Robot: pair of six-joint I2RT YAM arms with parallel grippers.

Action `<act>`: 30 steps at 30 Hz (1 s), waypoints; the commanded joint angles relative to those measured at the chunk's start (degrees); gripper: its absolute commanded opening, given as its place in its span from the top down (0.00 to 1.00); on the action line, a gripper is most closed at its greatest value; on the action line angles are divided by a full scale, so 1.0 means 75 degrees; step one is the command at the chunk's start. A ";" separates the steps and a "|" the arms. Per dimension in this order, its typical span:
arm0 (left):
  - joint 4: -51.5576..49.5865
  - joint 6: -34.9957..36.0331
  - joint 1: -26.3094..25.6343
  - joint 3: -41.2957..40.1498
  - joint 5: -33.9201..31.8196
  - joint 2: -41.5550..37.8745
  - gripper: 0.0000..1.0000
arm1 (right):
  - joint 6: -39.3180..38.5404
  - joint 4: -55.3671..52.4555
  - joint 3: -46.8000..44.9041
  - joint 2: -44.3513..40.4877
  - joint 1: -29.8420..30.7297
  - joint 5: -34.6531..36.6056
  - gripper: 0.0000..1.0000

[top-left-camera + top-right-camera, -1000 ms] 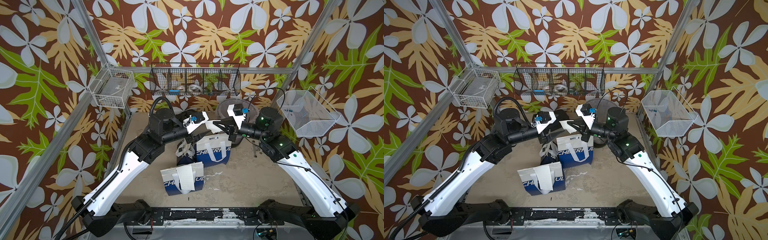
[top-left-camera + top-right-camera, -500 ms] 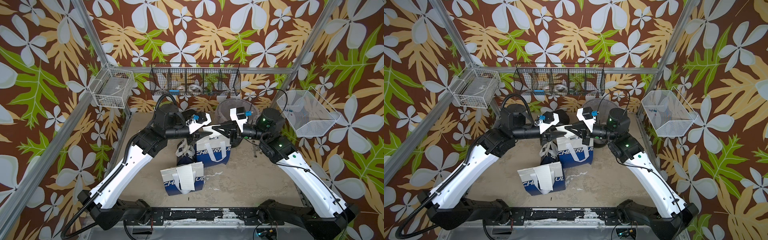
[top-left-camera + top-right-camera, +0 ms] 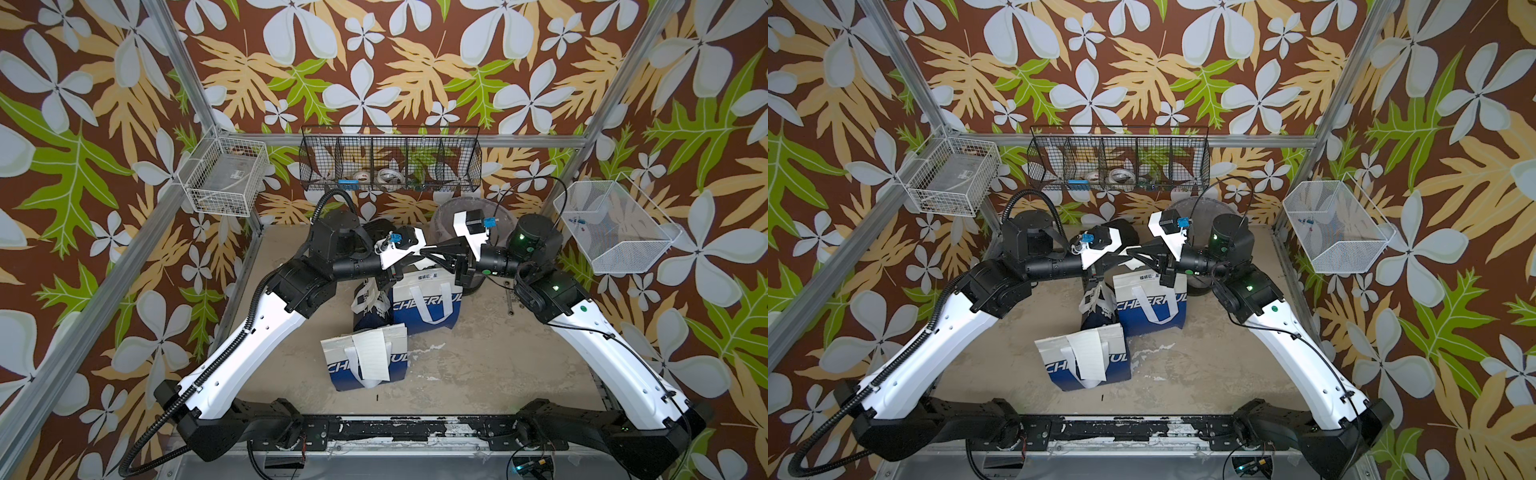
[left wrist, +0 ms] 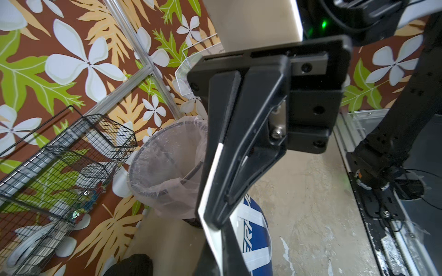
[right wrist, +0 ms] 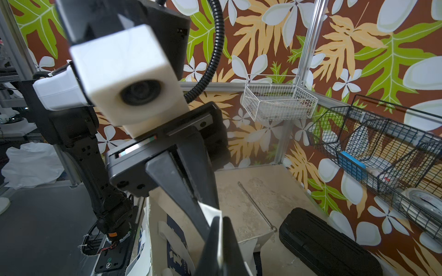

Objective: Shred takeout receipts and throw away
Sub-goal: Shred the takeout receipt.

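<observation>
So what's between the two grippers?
A white receipt, pinched by the left gripper and the right gripper; the right wrist view shows it.

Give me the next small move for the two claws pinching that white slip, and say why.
Likely draw the claws apart a little to start a tear. The left claw and right claw are both shut on the same receipt, tip to tip above the standing CHEERFUL bag, and no tear shows in it. The lined mesh bin stands just behind.

Walls (image 3: 374, 62): brown, with white flowers and green and tan leaves. Bags (image 3: 428, 307): blue and white. Receipt (image 3: 374, 357): white, faint lines. Table (image 3: 478, 365): mottled beige. Arms (image 3: 257, 349): white and black.
</observation>
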 commanded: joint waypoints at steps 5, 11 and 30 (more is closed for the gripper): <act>0.1235 0.1447 -0.1144 -0.0928 -0.2827 -0.0489 1.00 | 0.0448 -0.0321 0.0303 0.0207 0.0449 0.2563 1.00; 0.1639 0.2172 -0.2071 -0.1324 -0.4029 -0.0632 1.00 | 0.0271 -0.0513 0.0342 0.0210 0.0537 0.3971 1.00; 0.1424 0.0468 -0.0943 -0.0989 -0.2453 -0.0963 1.00 | 0.0255 -0.0146 -0.0293 -0.0375 -0.1181 0.2684 1.00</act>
